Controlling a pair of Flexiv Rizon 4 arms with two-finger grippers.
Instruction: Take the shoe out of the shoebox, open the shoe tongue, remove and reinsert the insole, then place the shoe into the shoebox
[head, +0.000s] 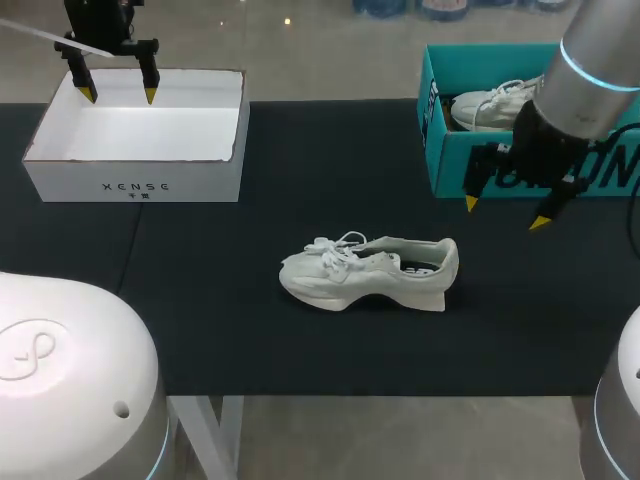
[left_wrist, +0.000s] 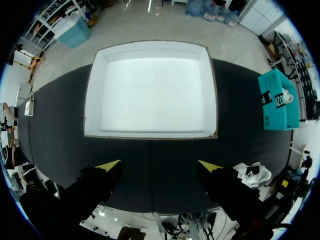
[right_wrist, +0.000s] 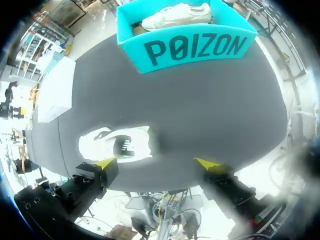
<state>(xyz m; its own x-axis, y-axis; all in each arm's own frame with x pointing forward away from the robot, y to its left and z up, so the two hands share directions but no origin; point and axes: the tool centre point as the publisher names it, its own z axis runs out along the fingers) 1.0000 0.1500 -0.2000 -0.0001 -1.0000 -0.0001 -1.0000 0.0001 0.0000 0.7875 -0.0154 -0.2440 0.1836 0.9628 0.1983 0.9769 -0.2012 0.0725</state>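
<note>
While mid-tbl (head: 300, 345), shoe (head: 335, 278) far from edges.

A short line of dark lettering, with a smaller mark beneath it, stands on the front wall of the white box (head: 135, 186). Large black capitals run across the side wall of the teal shoebox (right_wrist: 195, 47).

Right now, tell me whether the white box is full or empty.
Empty: the white box shows only its bare floor in the left wrist view.
</note>
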